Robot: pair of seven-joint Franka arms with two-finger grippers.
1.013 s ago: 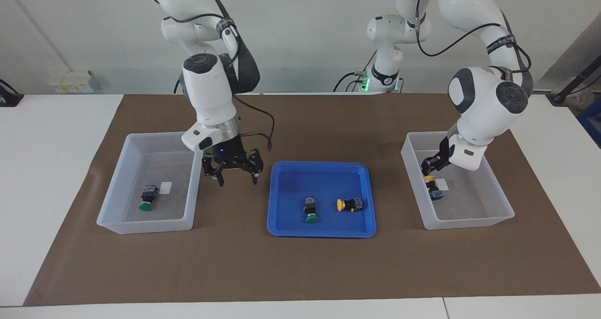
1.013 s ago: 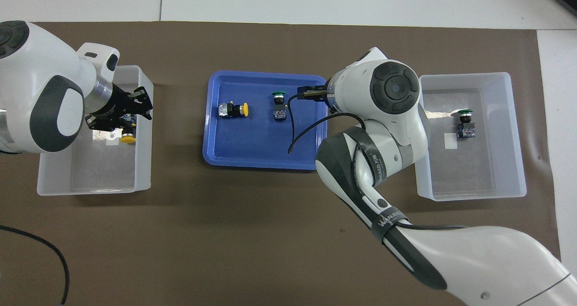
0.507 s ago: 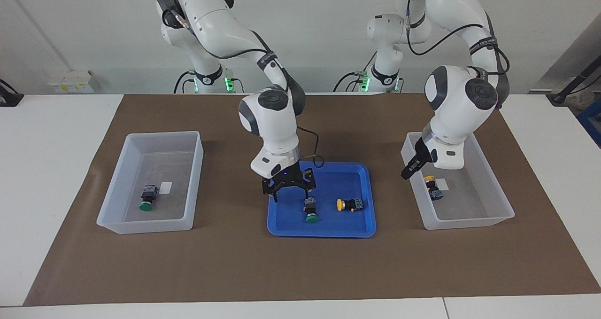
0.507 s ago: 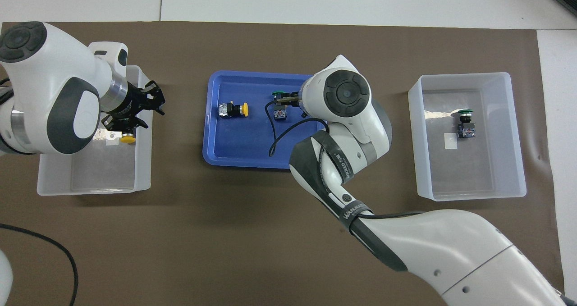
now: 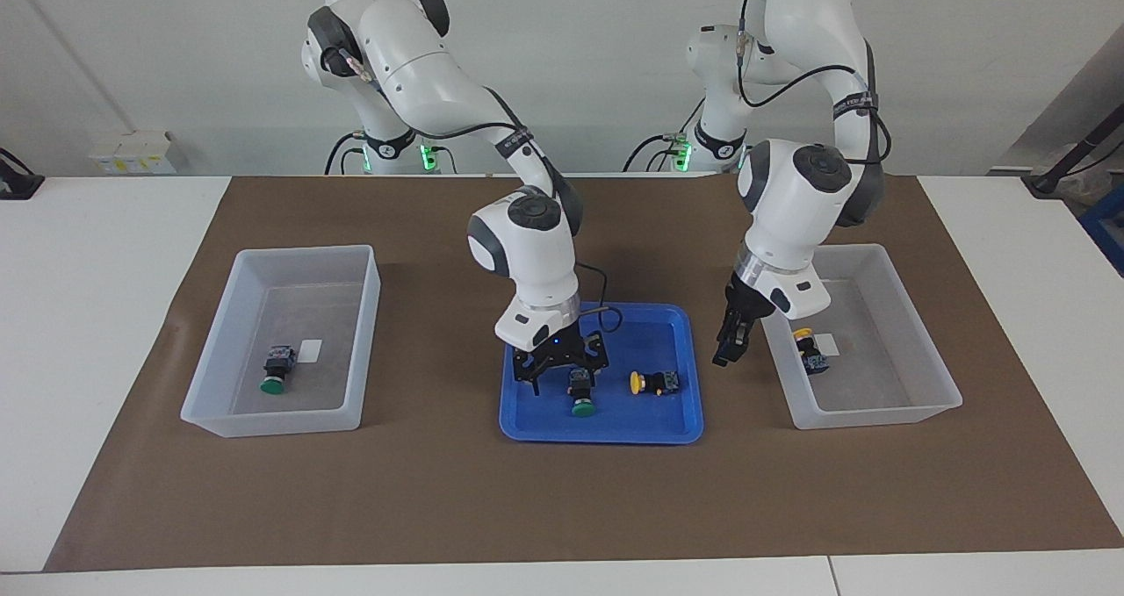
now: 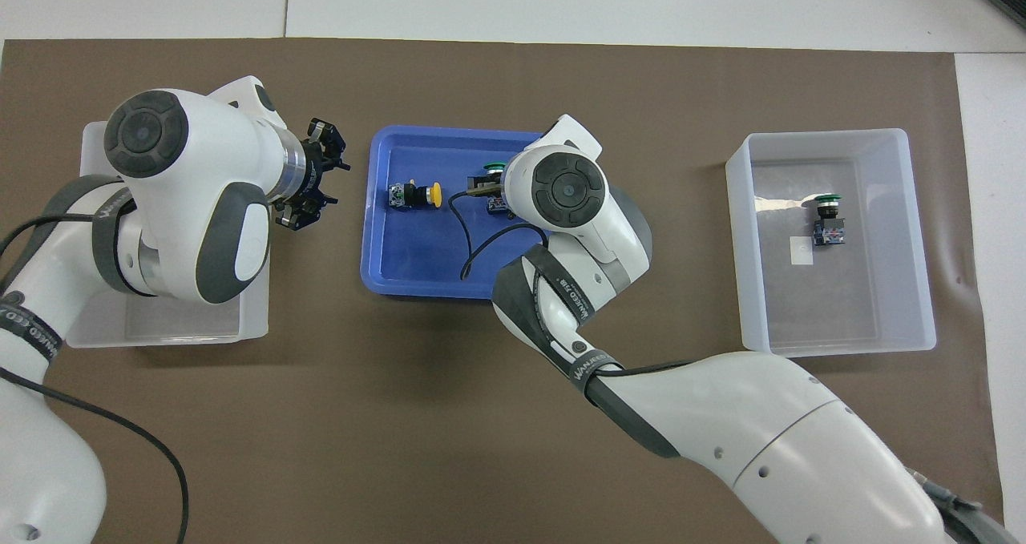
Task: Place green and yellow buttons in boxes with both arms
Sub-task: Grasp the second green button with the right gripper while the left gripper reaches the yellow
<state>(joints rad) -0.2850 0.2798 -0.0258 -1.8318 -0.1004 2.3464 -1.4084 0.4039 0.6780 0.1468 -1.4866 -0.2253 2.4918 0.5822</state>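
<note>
the blue tray (image 5: 606,425) holds a green button (image 5: 580,391) and a yellow button (image 5: 654,383) side by side. the right gripper (image 5: 562,369) hangs spread open over the green one. the left gripper (image 5: 729,346), whose opening i cannot tell, hovers between tray and yellow's box (image 5: 913,403). the green's box (image 5: 219,403) sits at the right arm's end.

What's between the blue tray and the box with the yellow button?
The left end effector, hanging over bare brown mat; both views show it.
</note>
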